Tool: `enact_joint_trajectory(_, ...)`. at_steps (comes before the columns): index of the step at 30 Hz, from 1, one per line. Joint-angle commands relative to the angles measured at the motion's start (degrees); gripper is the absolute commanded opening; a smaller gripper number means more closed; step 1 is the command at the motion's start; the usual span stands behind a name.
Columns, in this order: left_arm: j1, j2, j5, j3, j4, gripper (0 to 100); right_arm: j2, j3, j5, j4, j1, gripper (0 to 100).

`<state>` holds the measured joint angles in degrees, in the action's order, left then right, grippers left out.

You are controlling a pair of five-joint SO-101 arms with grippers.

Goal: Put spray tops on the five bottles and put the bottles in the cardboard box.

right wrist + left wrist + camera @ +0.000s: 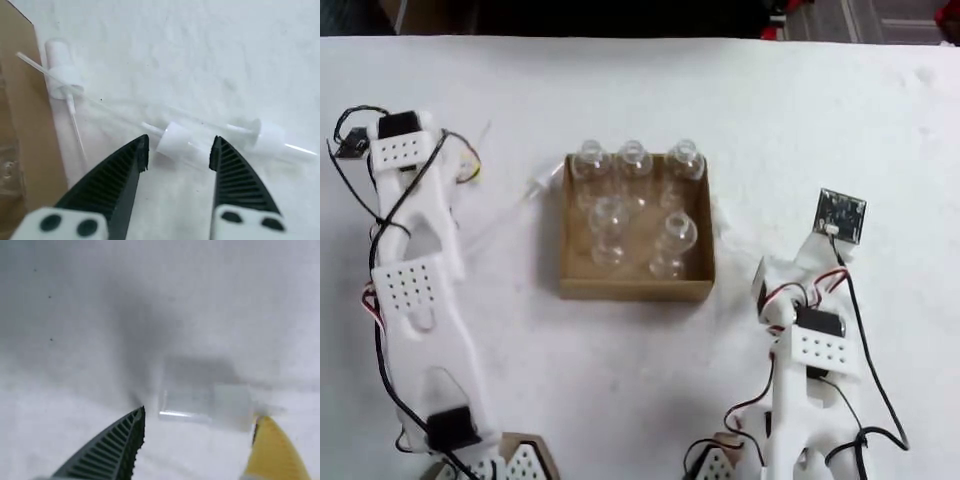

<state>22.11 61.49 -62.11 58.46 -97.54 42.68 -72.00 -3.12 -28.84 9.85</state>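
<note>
Grasping spray tops, with both arms at the pick-up stage. Five bottles (635, 160) stand upright inside the box (635, 290) at mid-table, three along the far wall and two nearer; as far as the high view shows, none carries a top. Right gripper (179, 146): jaws wide, low over the table (640, 80), straddling but not gripping the near top (180, 142), whose thick collar lies between the fingers. A second top (267, 135) lies just beside it, and a third top (62, 70) lies close to the box wall (15, 100). Left gripper (200, 416): jaws wide, grey and yellow fingers on either side of a pale left top (205, 405) lying on the table, with no contact evident. Judged progress: early, since the bottles are boxed but uncapped. The next move calls for closing on a top's thick collar rather than its tube, lifting it clear, then turning it tube-down over an open bottle neck.
</note>
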Motion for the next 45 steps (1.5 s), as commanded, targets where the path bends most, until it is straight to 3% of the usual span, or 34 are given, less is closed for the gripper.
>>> enact_joint_trajectory(1,0.7,-1.8,-1.1,0.9,-1.5,15,1.2,0.3,-0.1,1.0,-0.8,18.0)
enact_joint_trajectory(5,1.4,-1.5,-1.0,2.9,-2.5,2,1.2,0.3,-0.1,1.1,-0.8,18.0)
enact_joint_trajectory(11,0.1,-1.8,8.7,8.7,-5.1,13,1.2,0.3,-0.1,1.2,-0.8,18.0)
enact_joint_trajectory(16,2.2,-2.2,14.6,12.0,-5.1,15,1.2,0.3,-0.1,1.2,-0.8,18.0)
enact_joint_trajectory(23,8.1,-16.4,24.0,-0.7,-5.1,15,1.1,0.4,-0.1,1.3,-0.9,18.0)
enact_joint_trajectory(28,8.8,-25.5,17.3,-13.5,-1.5,16,1.1,0.4,-0.1,1.3,-2.7,18.0)
enact_joint_trajectory(32,6.1,-24.3,11.0,-18.6,4.8,25,0.9,0.3,3.3,0.9,-2.5,18.0)
enact_joint_trajectory(36,5.9,-20.6,3.3,-19.3,6.2,34,0.8,0.2,4.3,0.9,-2.6,18.0)
enact_joint_trajectory(39,7.3,-17.2,-1.9,-18.5,6.8,35,0.8,0.2,4.3,0.9,-2.7,18.0)
enact_joint_trajectory(45,7.5,-11.9,-2.1,-14.0,5.0,35,0.8,0.2,4.4,0.9,-2.7,18.0)
